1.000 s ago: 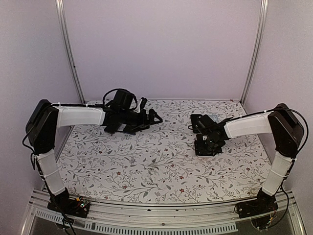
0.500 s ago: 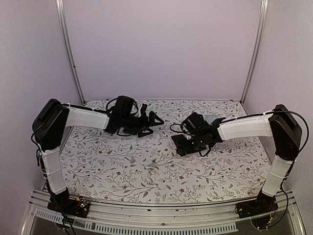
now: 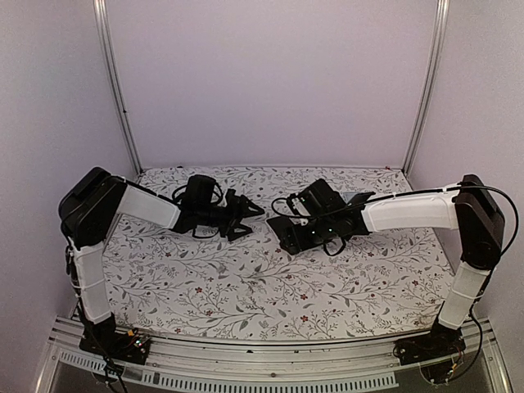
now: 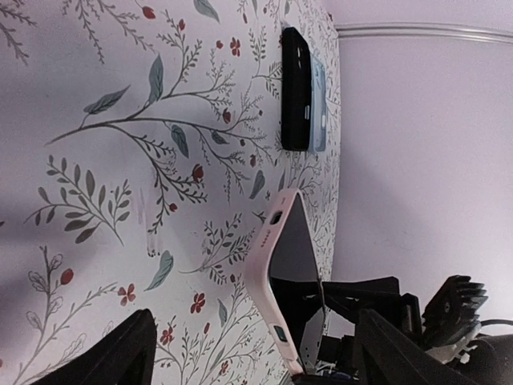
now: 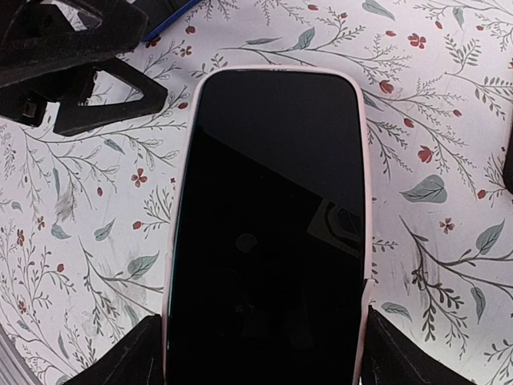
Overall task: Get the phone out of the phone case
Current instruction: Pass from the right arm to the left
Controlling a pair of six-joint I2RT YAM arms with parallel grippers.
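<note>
A phone with a black screen in a pink case (image 5: pixel 268 233) is held edge to edge between my right gripper's (image 5: pixel 264 357) fingers, just above the table. In the top view the right gripper (image 3: pixel 304 232) holds the phone (image 3: pixel 286 233) near the table's middle. My left gripper (image 3: pixel 248 221) is open and empty, just left of the phone, its fingers pointing at it. In the left wrist view the pink case (image 4: pixel 268 273) stands on edge ahead, between the open left fingers (image 4: pixel 120 353).
A second black phone-like item with a blue part (image 4: pixel 300 88) lies flat on the floral tablecloth (image 3: pixel 246 286) further back. Pale lilac walls and metal posts (image 3: pixel 115 90) enclose the table at the back and sides.
My right gripper carried the cased phone left towards the table's middle. My left gripper moved down until it faces the phone.
</note>
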